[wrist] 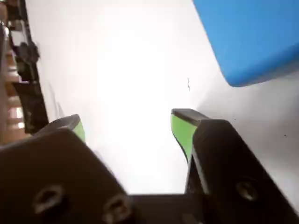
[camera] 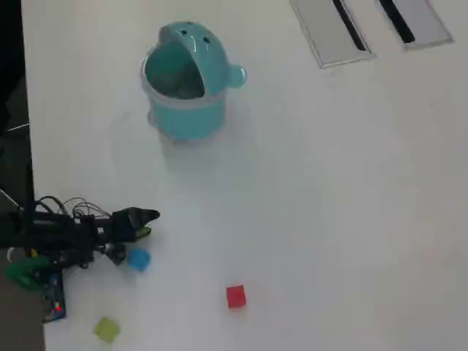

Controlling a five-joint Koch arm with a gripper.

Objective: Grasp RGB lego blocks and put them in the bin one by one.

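Gripper (camera: pixel 148 223) seen spread and empty beside the blue block (camera: pixel 138 259), near the table's (camera: pixel 329 219) left edge in the overhead view; bare tabletop toward the bin (camera: pixel 186 88).

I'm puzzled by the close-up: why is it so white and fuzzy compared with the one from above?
Wrist view: table blown out by glare, blue block and tool soft from closeness. Overhead view: even light, sharp bin, faint shadows.

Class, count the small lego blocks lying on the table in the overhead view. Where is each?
3. The blue block lies beside the arm, the red block near the bottom middle, the yellow-green block at bottom left.
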